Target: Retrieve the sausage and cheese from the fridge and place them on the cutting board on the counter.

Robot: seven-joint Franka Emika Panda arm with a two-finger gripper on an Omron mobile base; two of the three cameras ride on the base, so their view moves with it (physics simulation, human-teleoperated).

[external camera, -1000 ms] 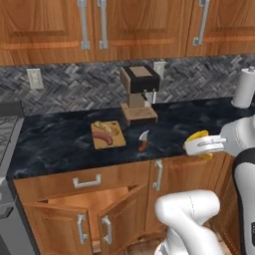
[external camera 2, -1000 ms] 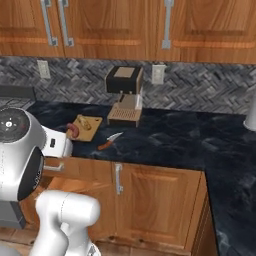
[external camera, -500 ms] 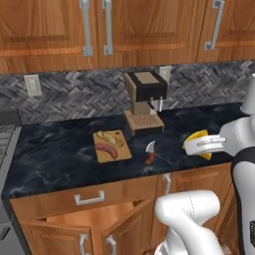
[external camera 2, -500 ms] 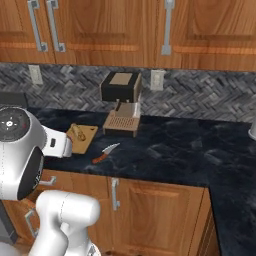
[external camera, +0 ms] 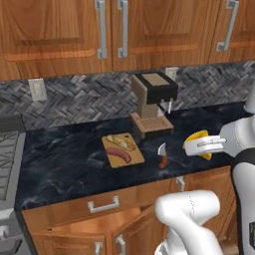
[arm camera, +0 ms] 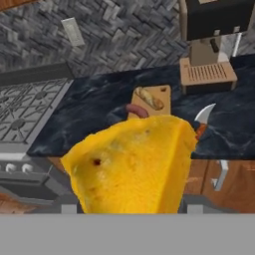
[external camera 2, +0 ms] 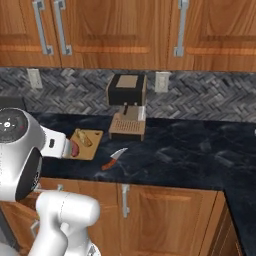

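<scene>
My gripper (external camera: 201,145) is shut on the cheese (external camera: 197,142), a bright yellow-orange wedge held over the counter's (external camera: 69,164) front edge, right of the board. In the hand view the cheese (arm camera: 132,167) is large and hides the fingertips. The cutting board (external camera: 133,157) lies on the counter in front of the coffee machine. The reddish-brown sausage (external camera: 118,155) lies on its near half, beside a pale bread-like item (external camera: 123,143). From the right, the board (external camera 2: 90,145) and sausage (external camera 2: 75,149) sit partly behind my arm. The fridge is out of view.
A knife (external camera: 162,155) with a red-brown handle lies just right of the board. The coffee machine (external camera: 152,102) stands against the backsplash behind it. A stove (arm camera: 25,109) borders the counter on the left. Wooden cabinets hang above and stand below.
The base has driven, so the board, knife and coffee machine have shifted right and nearer in the left base view. The gripper keeps the cheese in the same hold.
</scene>
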